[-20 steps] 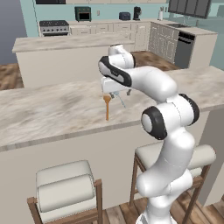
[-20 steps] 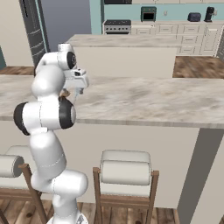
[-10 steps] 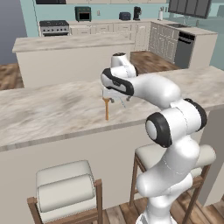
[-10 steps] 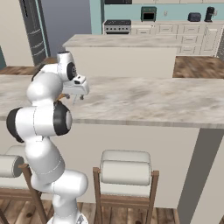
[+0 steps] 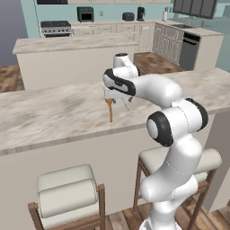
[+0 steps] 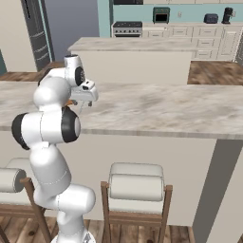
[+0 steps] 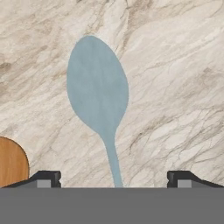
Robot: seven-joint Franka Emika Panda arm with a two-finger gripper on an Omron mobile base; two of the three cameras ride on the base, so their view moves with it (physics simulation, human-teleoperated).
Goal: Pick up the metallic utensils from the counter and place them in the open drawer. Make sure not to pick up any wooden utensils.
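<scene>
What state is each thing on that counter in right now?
Silver-blue spoon: lying flat on the counter, untouched, handle between the fingertips.
Wooden spoon: lying flat beside it, apart.
Gripper: jaws open wide, holding nothing.

Pale silver-blue spoon (image 7: 98,94) flat on marbled counter (image 7: 175,87), beside wooden spoon (image 7: 12,162).

- Arm has barely moved over the tabletop (image 5: 54,112); elbow still sits at about the same place in the left base view.
- Hand (image 5: 117,99) lowered beside the wooden spoon (image 5: 110,110).
</scene>
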